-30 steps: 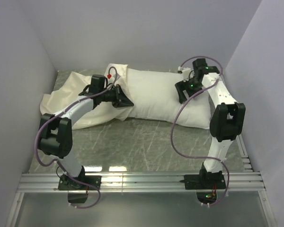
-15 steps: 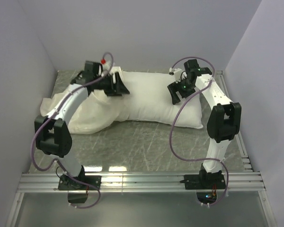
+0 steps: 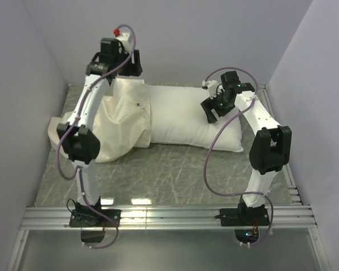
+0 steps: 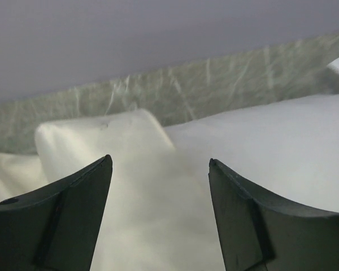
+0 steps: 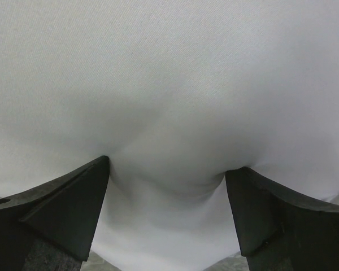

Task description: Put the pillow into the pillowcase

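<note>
The plump white pillow (image 3: 183, 116) lies across the back of the table. Its left end sits inside the wrinkled cream pillowcase (image 3: 121, 127), which spreads out to the left. My left gripper (image 3: 133, 62) hangs high above the covered end, open and empty. In the left wrist view, the left gripper (image 4: 159, 160) looks down on the pillowcase (image 4: 96, 141) and the pillow (image 4: 271, 147). My right gripper (image 3: 210, 113) is on the pillow's right half. The right gripper (image 5: 169, 164) stands open and wide, its tips pressed into the pillow (image 5: 169, 73), which bulges between them.
The grey-green marbled table (image 3: 175, 169) is boxed in by pale walls at the back and on both sides. An aluminium rail (image 3: 169, 217) carrying both arm bases runs along the near edge. The left wrist is close to the back wall.
My left gripper let go of the pillowcase, opened, and rose toward the back wall. The pillowcase mouth now covers more of the pillow's left end. The right gripper and the pillow shifted left.
</note>
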You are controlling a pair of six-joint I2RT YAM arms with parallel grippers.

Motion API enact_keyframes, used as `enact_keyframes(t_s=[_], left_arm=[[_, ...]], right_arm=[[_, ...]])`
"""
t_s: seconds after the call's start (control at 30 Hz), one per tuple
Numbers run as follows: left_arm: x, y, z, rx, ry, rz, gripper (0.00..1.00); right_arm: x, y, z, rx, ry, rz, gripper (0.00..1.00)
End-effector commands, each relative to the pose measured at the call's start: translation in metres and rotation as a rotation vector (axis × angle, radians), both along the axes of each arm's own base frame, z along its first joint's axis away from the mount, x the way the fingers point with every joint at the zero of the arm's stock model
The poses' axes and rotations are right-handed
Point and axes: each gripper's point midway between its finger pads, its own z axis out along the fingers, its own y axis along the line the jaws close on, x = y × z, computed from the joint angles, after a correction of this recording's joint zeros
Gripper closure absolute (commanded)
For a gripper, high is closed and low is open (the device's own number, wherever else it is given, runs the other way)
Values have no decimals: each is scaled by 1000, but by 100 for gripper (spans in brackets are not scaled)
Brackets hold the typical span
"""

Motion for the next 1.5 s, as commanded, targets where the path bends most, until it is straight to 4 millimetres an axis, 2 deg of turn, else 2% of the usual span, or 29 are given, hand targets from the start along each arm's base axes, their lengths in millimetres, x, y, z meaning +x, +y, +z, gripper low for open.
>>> enact_keyframes(t_s=[0.0,0.17,0.3,0.37,0.43,0.5,0.53,0.57,0.6,0.63,0.67,0.7,0.73,0.83,0.9,0.93,0.97,1.0,1.07,1.1,1.17,1.2,1.27,1.3,1.33,1.37,1.4,1.43,1.47], left_arm=[[20,-2,-68,77,110,38,25],[29,-27,-105,134,154,23,23],[31,-32,-120,156,157,27,24],[33,-31,-127,166,169,39,33],[34,-32,-126,161,169,39,35],[31,-35,-116,143,147,34,32],[30,-36,-106,125,120,32,31],[28,-37,-101,117,109,28,31],[27,-37,-96,112,96,33,30],[26,-36,-88,102,77,37,29],[25,-36,-83,100,70,37,28],[25,-36,-79,96,63,35,28],[25,-36,-73,91,52,36,28],[20,-37,-63,78,43,32,26],[19,-36,-62,72,41,34,25],[16,-36,-62,63,46,32,25],[14,-37,-61,57,44,28,24],[13,-38,-59,50,42,26,23],[12,-37,-58,43,41,31,21],[12,-35,-55,43,37,37,19],[14,-31,-52,30,39,47,18],[14,-30,-51,21,42,46,18],[14,-27,-48,12,42,42,17],[14,-26,-48,18,41,39,16],[13,-25,-49,29,45,33,17],[12,-26,-49,31,52,25,17],[10,-28,-51,31,63,15,19],[10,-28,-51,33,68,12,20],[8,-27,-55,36,90,14,22]], right_arm=[[4,0,9,-46,-77,45,12],[3,7,16,-46,-97,62,12],[3,8,28,-35,-129,57,12],[7,8,51,4,-177,44,11],[11,11,74,46,-211,29,10],[20,17,113,114,-278,13,9],[29,22,140,148,-334,14,8],[32,27,151,169,-352,19,8],[40,39,147,182,-339,38,7],[49,49,174,198,-403,59,6],[48,58,171,201,-375,86,6],[59,70,153,203,-333,118,5],[62,86,166,231,-362,157,4],[68,119,133,228,-313,249,2],[72,133,118,215,-315,299,1],[72,139,98,216,-278,312,0],[75,147,93,226,-285,326,0],[77,152,77,233,-252,325,0],[77,162,58,245,-209,329,0],[78,164,35,235,-164,332,0],[68,168,10,207,-91,360,2],[60,176,-12,170,-54,414,7],[42,176,-36,109,11,469,38],[34,183,-37,89,1,530,66],[18,182,-52,71,44,562,81],[27,186,-52,47,-35,562,92],[22,195,-20,46,-144,582,100],[-1,185,-52,1,-109,595,100],[15,197,-37,7,-264,597,100]])
